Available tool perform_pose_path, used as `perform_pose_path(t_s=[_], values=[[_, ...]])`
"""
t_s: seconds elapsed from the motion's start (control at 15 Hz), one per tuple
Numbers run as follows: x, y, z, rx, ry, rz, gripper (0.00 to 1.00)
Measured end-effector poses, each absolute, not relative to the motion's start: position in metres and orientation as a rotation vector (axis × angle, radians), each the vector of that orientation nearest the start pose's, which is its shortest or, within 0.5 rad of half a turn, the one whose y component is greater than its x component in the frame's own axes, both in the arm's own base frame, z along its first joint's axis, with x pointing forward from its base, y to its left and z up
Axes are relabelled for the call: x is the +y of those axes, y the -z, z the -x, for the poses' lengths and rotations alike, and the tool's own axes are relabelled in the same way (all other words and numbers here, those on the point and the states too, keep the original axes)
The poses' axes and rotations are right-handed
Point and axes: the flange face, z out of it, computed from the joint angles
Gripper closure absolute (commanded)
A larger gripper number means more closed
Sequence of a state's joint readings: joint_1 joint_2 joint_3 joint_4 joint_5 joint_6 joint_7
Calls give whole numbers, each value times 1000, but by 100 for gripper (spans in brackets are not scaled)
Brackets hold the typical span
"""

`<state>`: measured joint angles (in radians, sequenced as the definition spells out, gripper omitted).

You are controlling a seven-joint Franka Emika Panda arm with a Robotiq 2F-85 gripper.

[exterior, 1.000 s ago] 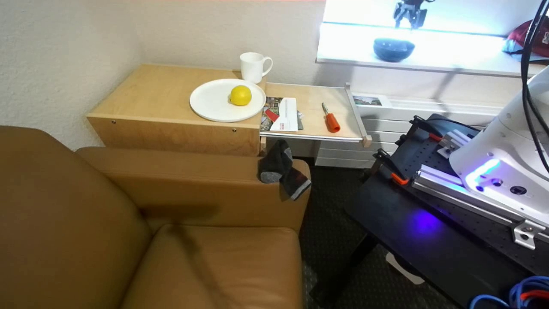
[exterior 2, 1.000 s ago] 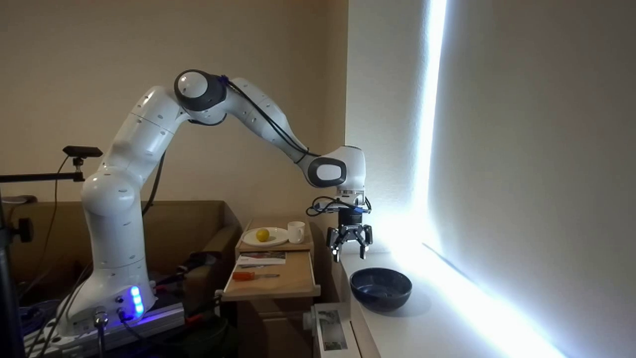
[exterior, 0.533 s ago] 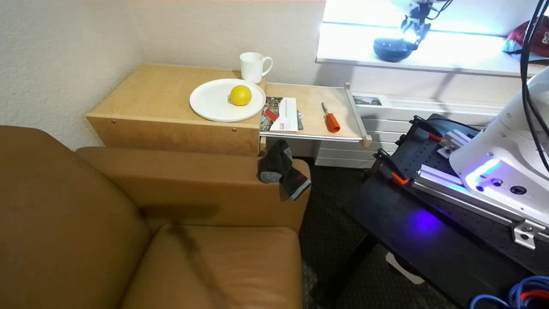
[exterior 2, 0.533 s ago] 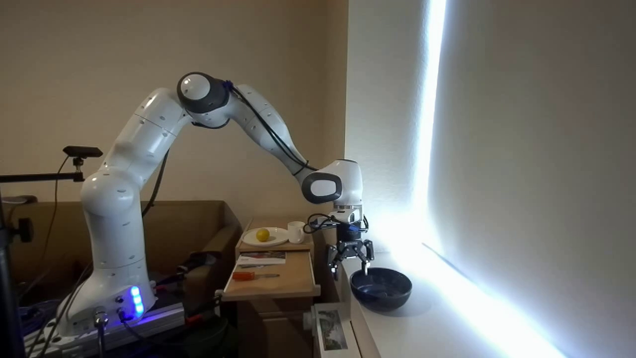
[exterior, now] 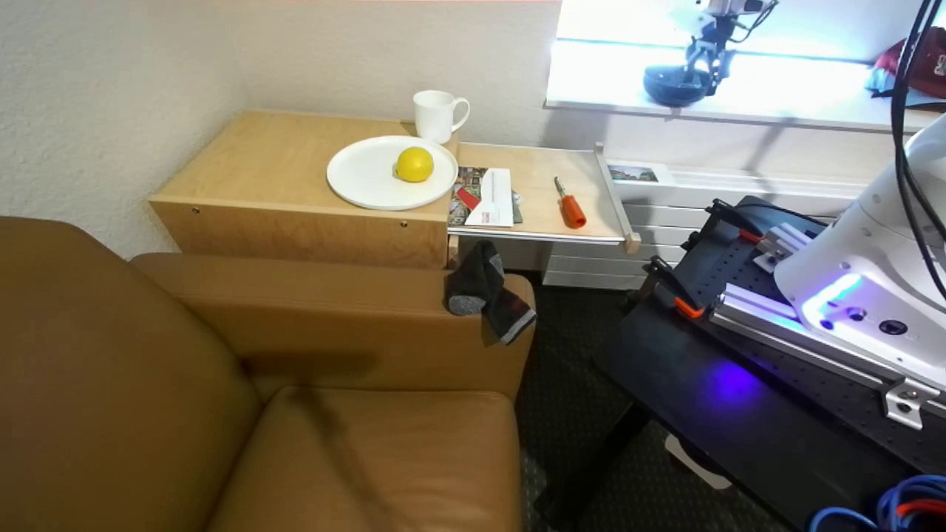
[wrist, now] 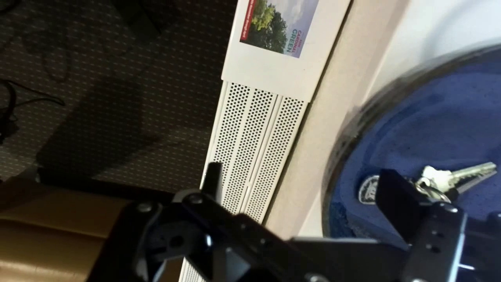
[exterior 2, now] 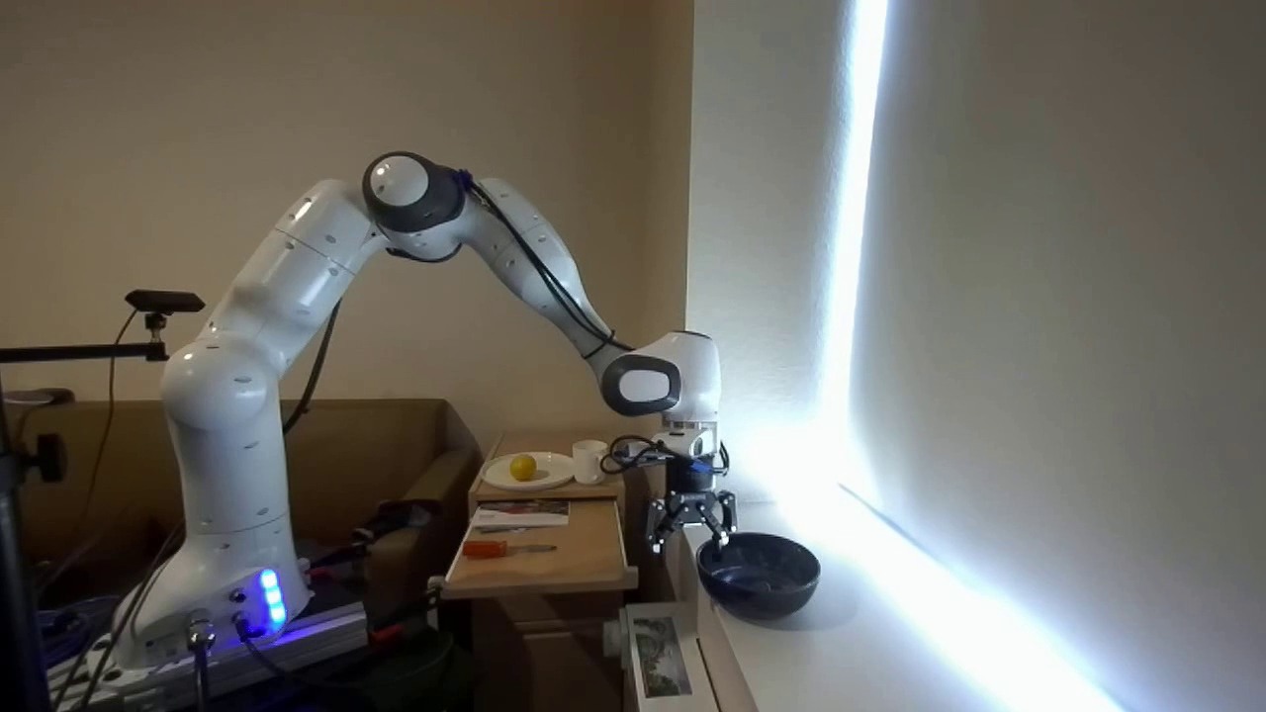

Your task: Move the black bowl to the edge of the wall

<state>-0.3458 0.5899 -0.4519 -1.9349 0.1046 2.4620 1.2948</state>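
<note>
here's the off-white wall (exterior: 369, 59) across the far side in an exterior view, the brown sofa (exterior: 414, 355) broad at near left. the white arm (exterior 2: 297, 252) arches left to right in an exterior view, wrist pointing down at the pale windowsill (exterior 2: 841, 658). left of that in both exterior views sits the wooden cabinet (exterior: 295, 151), a shelf (exterior: 536, 166) jutting out, and up top, the white plate (exterior: 362, 181).

now the black bowl (exterior 2: 759, 591): upright on the windowsill, close to its left edge in an exterior view! and the gripper (exterior 2: 689, 541), fingers spread apart, straddles the bowl's rim; in the wrist view one finger is over the inside, the other out past the left side. touching the rim? can't tell.

the white mug (exterior: 434, 117) stands just past the plate, far right. a dark sock (exterior: 477, 281) drapes the sofa, an orange screwdriver (exterior: 572, 210) lies on the shelf, a yellow fruit (exterior: 414, 164) on the plate, small keys (wrist: 436, 178) in the bowl!
</note>
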Motion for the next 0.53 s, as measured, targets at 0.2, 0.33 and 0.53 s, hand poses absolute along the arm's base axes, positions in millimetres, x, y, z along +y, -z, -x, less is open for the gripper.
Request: perform_pose_path(t_s=[0.2, 0.33, 0.53], values=[[-433, -174, -444, 2906, 14, 1615, 0], [-435, -166, -447, 2916, 14, 1578, 25], [-438, -168, -451, 2915, 30, 1575, 42]])
